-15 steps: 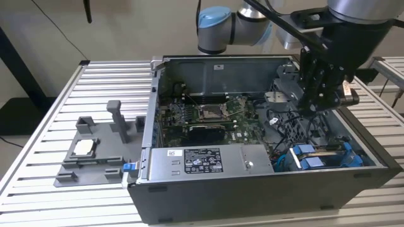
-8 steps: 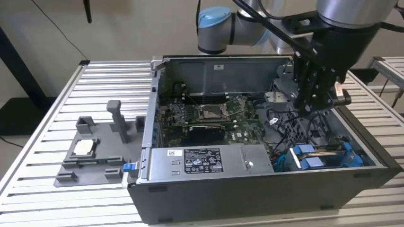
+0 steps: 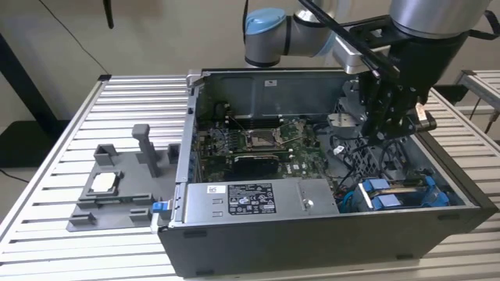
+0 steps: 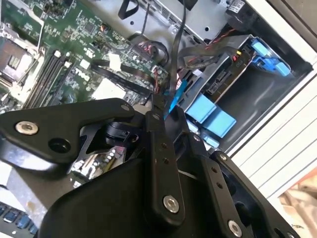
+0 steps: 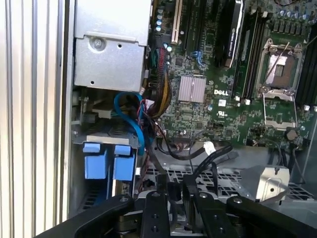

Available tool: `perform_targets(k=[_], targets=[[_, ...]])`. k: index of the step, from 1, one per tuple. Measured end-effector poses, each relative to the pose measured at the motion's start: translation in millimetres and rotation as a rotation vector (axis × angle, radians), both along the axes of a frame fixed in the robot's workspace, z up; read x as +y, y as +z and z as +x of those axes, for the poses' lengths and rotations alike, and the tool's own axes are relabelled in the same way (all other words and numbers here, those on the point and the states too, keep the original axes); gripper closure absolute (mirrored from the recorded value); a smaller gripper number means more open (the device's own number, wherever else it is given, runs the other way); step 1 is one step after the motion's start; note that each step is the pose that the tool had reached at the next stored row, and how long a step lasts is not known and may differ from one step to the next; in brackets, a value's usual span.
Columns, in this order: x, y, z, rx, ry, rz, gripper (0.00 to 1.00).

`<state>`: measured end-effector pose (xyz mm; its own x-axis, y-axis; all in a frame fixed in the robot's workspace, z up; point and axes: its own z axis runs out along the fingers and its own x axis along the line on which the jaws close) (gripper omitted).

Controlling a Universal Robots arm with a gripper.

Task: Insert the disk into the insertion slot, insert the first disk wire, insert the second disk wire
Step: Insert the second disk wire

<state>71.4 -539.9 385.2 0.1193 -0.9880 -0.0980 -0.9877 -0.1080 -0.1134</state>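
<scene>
The disk [image 3: 397, 192] lies inside the insertion slot [image 3: 441, 202] at the case's near corner on the exterior view's right, its blue carrier tabs [image 4: 212, 115] [image 5: 109, 162] facing the board. My gripper [image 3: 388, 137] hangs inside the open case, above and behind the disk. In both wrist views its fingers [image 5: 157, 201] stand close together on a black disk wire [image 5: 210, 156] that rises from the fingertips [image 4: 159, 110]. A blue wire [image 5: 130, 116] loops beside the disk; where it ends is hidden.
The open computer case [image 3: 312, 246] lies on a slatted metal table [image 3: 133, 99]. A silver power-supply box [image 3: 250, 199] fills the case's near side and the green motherboard [image 3: 258, 143] the middle. A grey fixture [image 3: 117, 187] stands on the exterior view's left.
</scene>
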Motion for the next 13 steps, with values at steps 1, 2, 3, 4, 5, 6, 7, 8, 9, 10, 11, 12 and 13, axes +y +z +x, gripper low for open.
perform_targets(k=[1, 2, 3, 4, 5, 6, 7, 8, 9, 10, 11, 12, 13], targets=[[0.1, -0.3, -0.3, -0.0002, 0.009, -0.0018, 0.73], [0.2, -0.5, -0.7, -0.0004, 0.017, -0.0039, 0.73], [0.4, -0.7, -1.2, -0.0007, 0.024, -0.0063, 0.73], [0.6, -1.0, -1.7, -0.0014, 0.029, -0.0086, 0.73], [0.8, -1.3, -2.3, -0.0033, 0.034, -0.0102, 0.73], [1.0, -1.5, -2.8, -0.0066, 0.037, -0.0114, 0.73], [1.1, -1.6, -3.4, -0.0110, 0.040, -0.0124, 0.73], [1.2, -1.7, -4.0, -0.0160, 0.042, -0.0133, 0.73], [1.4, -1.7, -4.5, -0.0207, 0.045, -0.0138, 0.75], [1.5, -1.7, -4.9, -0.0247, 0.048, -0.0143, 0.82], [1.5, -1.7, -5.4, -0.0287, 0.050, -0.0149, 0.82], [1.5, -1.8, -5.7, -0.0317, 0.052, -0.0157, 0.82], [1.6, -1.7, -5.9, -0.0341, 0.053, -0.0163, 0.82]])
